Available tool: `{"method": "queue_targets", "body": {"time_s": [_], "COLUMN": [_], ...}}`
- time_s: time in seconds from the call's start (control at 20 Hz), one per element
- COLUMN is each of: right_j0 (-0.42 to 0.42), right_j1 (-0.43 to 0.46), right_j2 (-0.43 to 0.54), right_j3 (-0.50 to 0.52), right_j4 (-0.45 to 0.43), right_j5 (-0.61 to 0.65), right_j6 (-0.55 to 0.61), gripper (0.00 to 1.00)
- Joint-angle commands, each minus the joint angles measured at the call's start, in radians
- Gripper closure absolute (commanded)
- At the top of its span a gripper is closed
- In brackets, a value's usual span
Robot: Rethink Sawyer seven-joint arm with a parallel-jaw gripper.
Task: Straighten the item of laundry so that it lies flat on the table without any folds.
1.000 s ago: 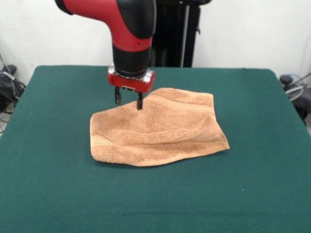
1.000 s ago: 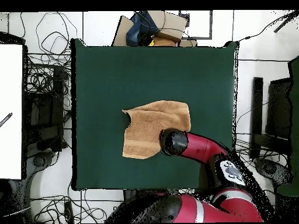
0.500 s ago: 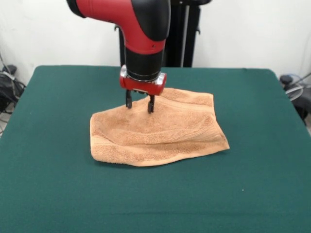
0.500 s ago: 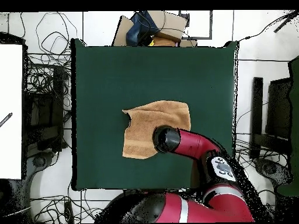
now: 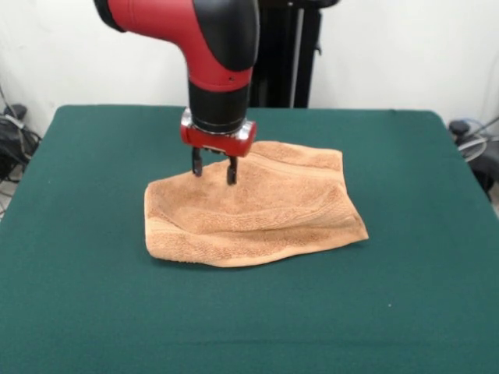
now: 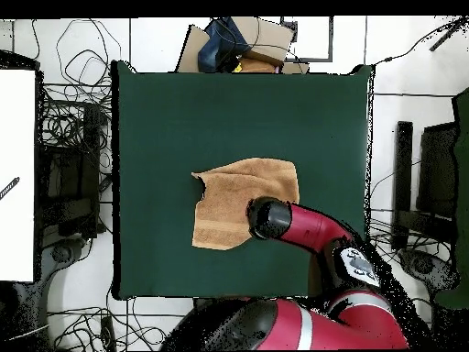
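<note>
Compared with a moment ago, the red and black end effector (image 5: 214, 170) shifts sideways above the folded orange-tan terry towel (image 5: 257, 206), fingers wide apart and empty; the towel lies mid dark green felt surface (image 5: 93, 296), not yet flattened.

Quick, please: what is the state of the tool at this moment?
Tool: open, holding nothing, its two fingers apart just above the towel.
</note>
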Motion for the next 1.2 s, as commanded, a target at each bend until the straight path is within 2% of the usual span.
{"method": "queue_targets", "body": {"time_s": [0.05, 0.55, 1.2], "right_j0": [-0.061, -0.092, -0.062], "right_j1": [-0.015, -0.003, 0.038], "right_j2": [0.034, 0.031, 0.015], "right_j3": [0.034, 0.085, 0.031], "right_j4": [-0.006, -0.044, -0.038], "right_j5": [0.0, -0.076, -0.079], "right_j6": [0.107, 0.116, 0.131], "gripper": [0.0, 0.0, 0.0]}}
